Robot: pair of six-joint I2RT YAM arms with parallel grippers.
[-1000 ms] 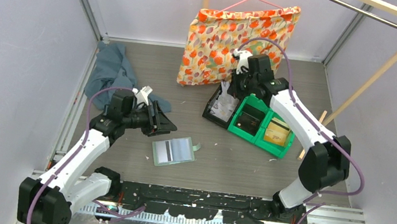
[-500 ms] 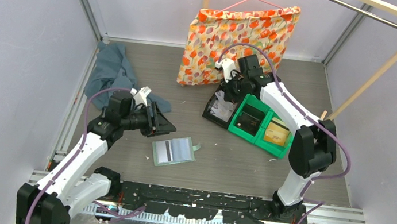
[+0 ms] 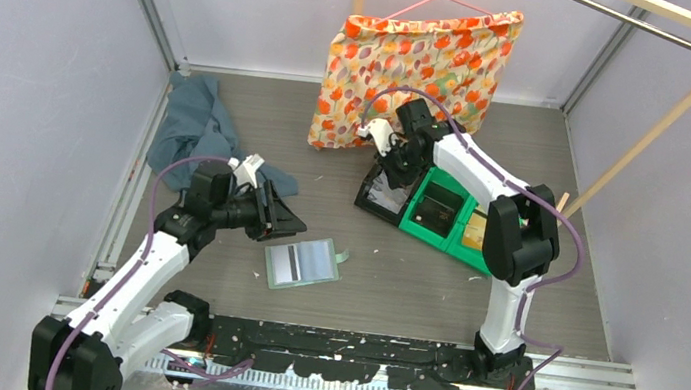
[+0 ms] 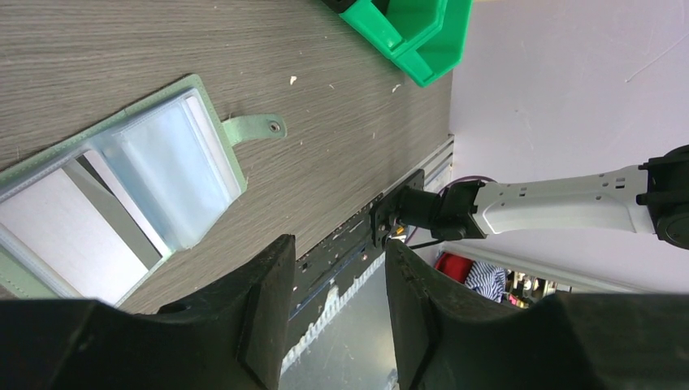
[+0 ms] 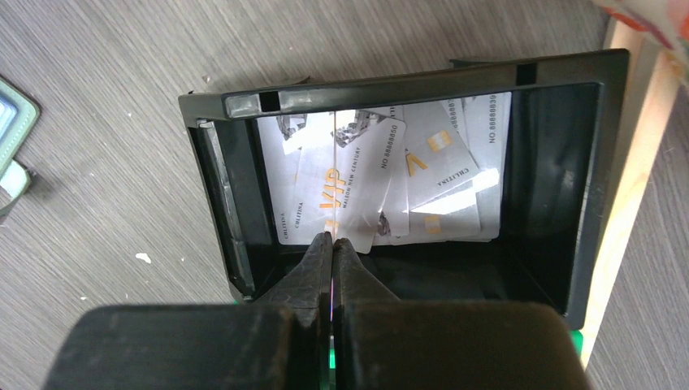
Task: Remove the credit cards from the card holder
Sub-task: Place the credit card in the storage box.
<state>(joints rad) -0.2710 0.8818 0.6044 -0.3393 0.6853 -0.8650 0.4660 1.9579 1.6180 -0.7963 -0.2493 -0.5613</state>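
Note:
The sage-green card holder (image 3: 302, 263) lies open on the table. A white credit card (image 4: 57, 236) and a dark-striped one sit in its clear pockets (image 4: 162, 171). My left gripper (image 3: 290, 218) hovers just left of the card holder, open, with nothing between its fingers (image 4: 272, 284). My right gripper (image 5: 334, 238) is above the black bin (image 5: 406, 85), shut on a thin credit card (image 5: 334, 162) seen edge-on. Several loose white credit cards (image 5: 431, 162) lie in that bin (image 3: 366, 198).
Green plastic bins (image 3: 459, 220) stand right of the black bin. A floral cushion (image 3: 409, 62) hangs on a hanger behind them. A blue-grey cloth (image 3: 194, 125) lies at the back left. A wooden rack (image 3: 653, 125) stands at the right.
My right gripper has turned and come down lower over the black bin, still shut. My left gripper has narrowed slightly and stayed in place.

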